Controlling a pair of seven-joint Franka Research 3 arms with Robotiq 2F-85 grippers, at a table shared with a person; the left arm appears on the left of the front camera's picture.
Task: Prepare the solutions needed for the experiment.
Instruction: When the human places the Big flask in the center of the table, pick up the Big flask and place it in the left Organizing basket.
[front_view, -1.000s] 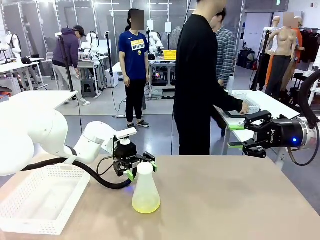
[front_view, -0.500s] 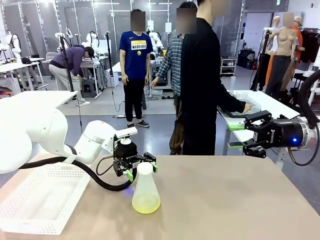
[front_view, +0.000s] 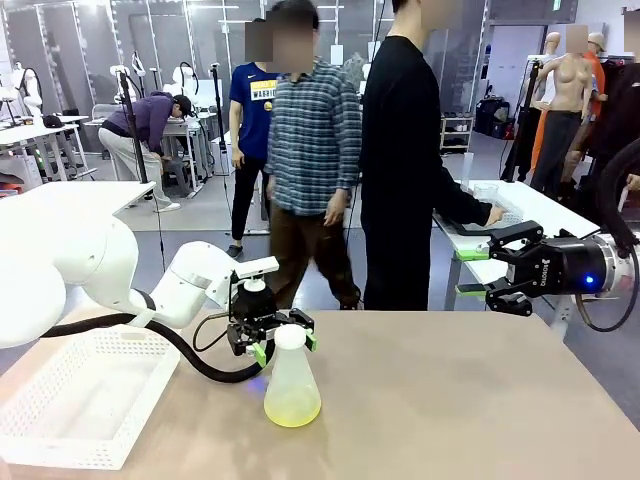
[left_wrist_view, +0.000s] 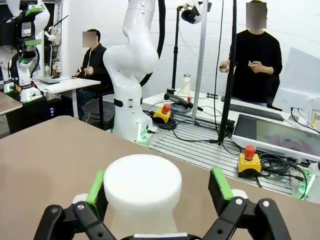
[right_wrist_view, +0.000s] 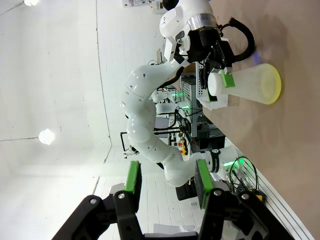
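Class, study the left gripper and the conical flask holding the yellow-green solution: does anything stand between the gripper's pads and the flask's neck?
Nothing visible does. The left gripper is open, its green pads on either side of the conical flask's white neck, with only narrow gaps showing. The solution lies in a shallow layer at the bottom.

left claw (front_view: 279, 345): open around flask (front_view: 292, 385) neck | solutions (front_view: 292, 411): shallow yellow layer

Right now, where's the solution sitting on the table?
In the front view, the solution lies in the bottom of the conical flask, left of the table's middle, just right of the white basket. The left gripper straddles the flask's neck.
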